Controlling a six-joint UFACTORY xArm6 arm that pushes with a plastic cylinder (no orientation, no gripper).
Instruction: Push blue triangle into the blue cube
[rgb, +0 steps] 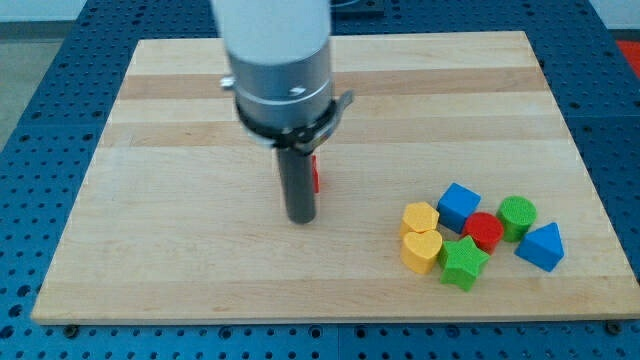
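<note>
Wooden board (200, 260): pale, lying on a blue perforated surface (40, 60); its four edges are all in view.

Arm body (278, 60): white and grey cylinder, cut off by the view's top edge. It hides the board behind it.

Dark rod, with my tip (301, 218): it has no jaws, so it neither opens nor closes and grasps nothing. The tip rests on bare board near the centre, well apart from the cluster of blocks at the view's lower right.

Red block (315, 175): only a thin sliver shows at the rod's right side, the rest hidden behind the rod. Shape cannot be made out; it seems to sit just beside the rod, though contact is uncertain.

Blue cube (459, 206): top left of the cluster.

Blue triangle (541, 246): far right of the cluster, apart from the blue cube, with two blocks between them.

Red cylinder (484, 231): centre of the cluster, just beside the blue cube.

Green cylinder (517, 216): right of the red cylinder, close to the blue triangle.

Green star (464, 262): bottom of the cluster.

Yellow hexagon above yellow heart (420, 217) (421, 250): stacked along the cluster's left side, touching or nearly so.
</note>
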